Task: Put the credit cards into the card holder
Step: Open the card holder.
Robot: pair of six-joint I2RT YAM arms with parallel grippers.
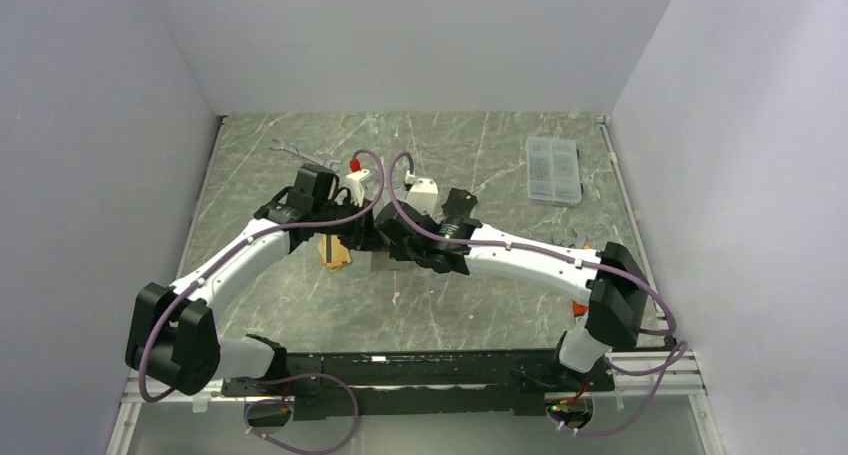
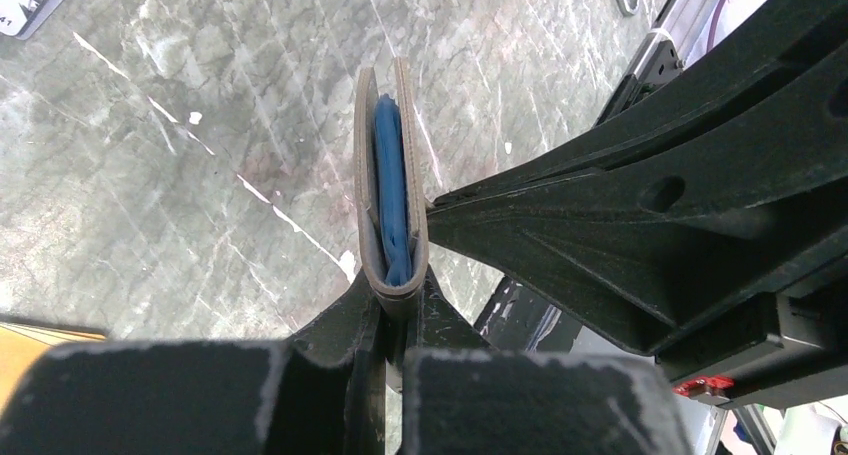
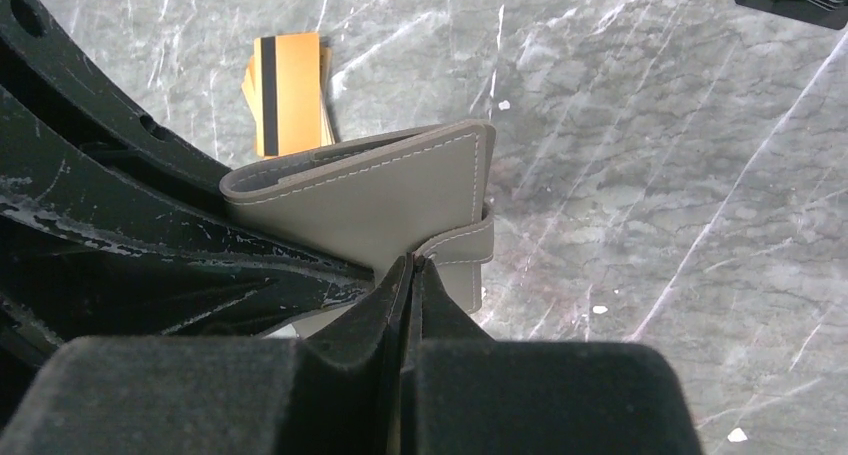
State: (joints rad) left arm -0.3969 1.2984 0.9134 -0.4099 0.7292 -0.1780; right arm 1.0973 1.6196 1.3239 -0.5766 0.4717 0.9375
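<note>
Taupe holder, nearly shut with blue sleeves inside, hangs between both arms. My left claw is clenched on its spine, my right claw at its tab. Gold cards lie on the desk beside it.

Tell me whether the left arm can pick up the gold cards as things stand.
Probably not yet. The left hand is shut on the holder, and so is the right hand. The cards lie uncovered on the table nearby, but neither hand is free.
</note>
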